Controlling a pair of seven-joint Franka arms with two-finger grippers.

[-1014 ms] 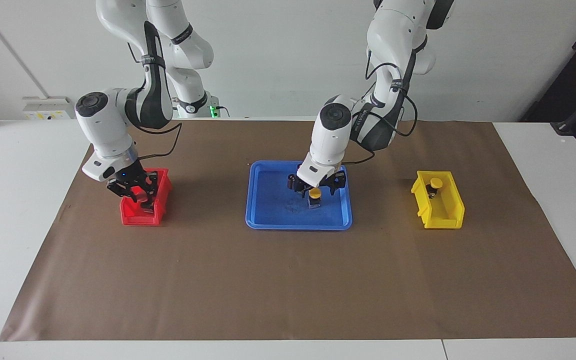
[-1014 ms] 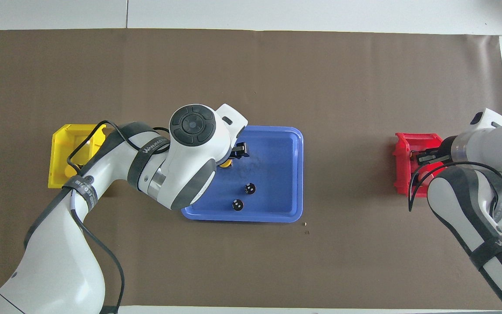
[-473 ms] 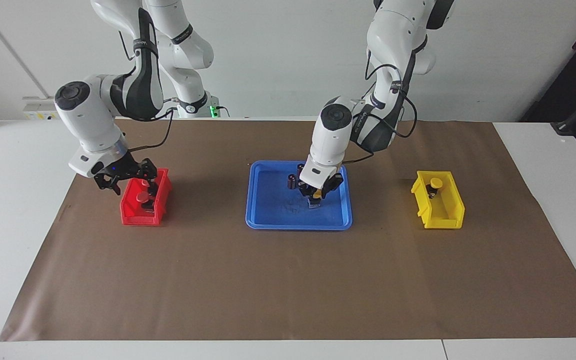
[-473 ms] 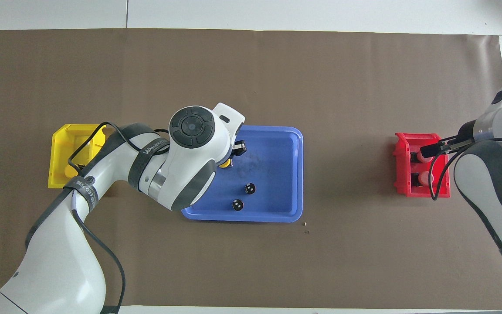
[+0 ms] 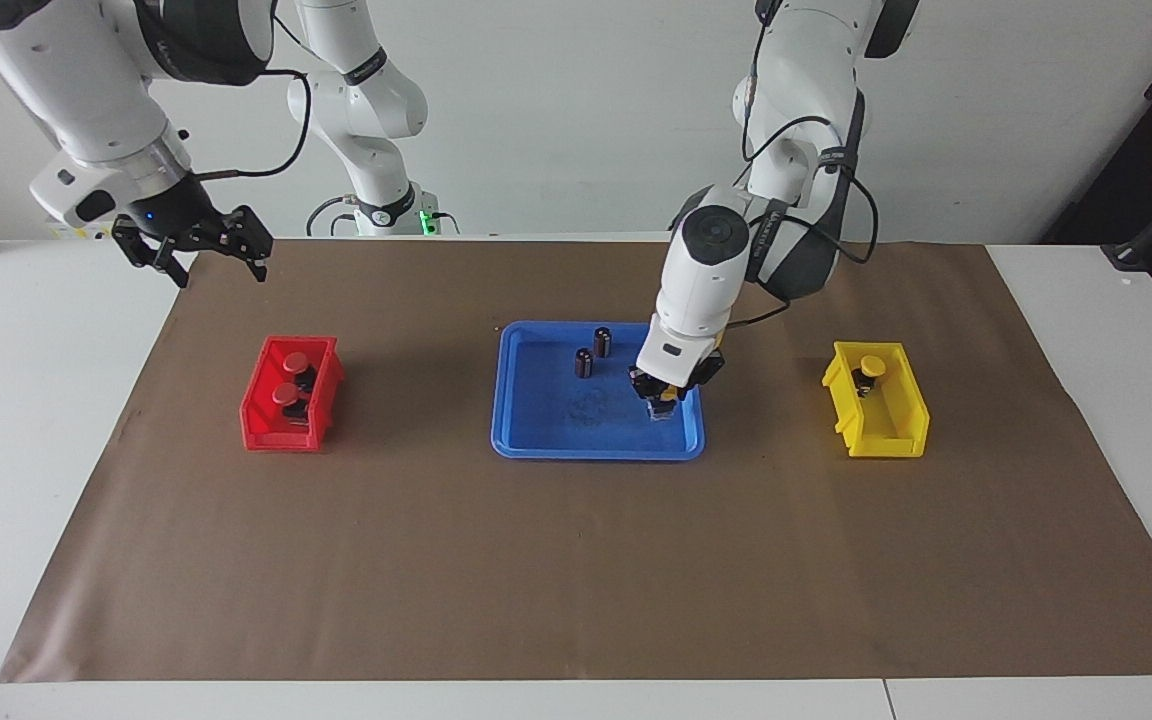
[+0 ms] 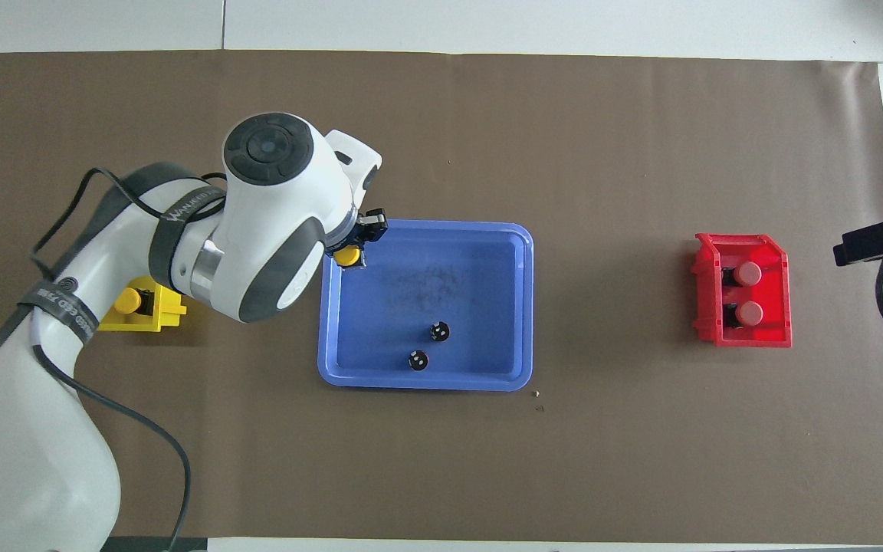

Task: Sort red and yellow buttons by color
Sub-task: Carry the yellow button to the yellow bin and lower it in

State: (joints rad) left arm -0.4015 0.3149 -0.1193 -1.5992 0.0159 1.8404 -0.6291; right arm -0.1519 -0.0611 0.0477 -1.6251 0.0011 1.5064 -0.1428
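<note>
My left gripper (image 5: pixel 663 397) is shut on a yellow button (image 5: pixel 669 392) and holds it low over the blue tray (image 5: pixel 536 445), at the tray's end toward the left arm; the button also shows in the overhead view (image 6: pixel 347 257). A second yellow button (image 5: pixel 871 365) sits in the yellow bin (image 5: pixel 886 425). Two red buttons (image 5: pixel 294 360) (image 5: pixel 284 395) sit in the red bin (image 5: pixel 271 430). My right gripper (image 5: pixel 202 253) is open and empty, raised high over the table near the red bin.
Two dark cylinders with silvery tops (image 5: pixel 602 340) (image 5: pixel 584 362) stand in the tray, nearer to the robots than the held button. Brown paper (image 5: pixel 576 560) covers the table. In the overhead view my left arm hides most of the yellow bin (image 6: pixel 158 310).
My left gripper shut on the yellow button and carried it toward the left arm's end of the tray. My right gripper left a red button in the red bin and rose high.
</note>
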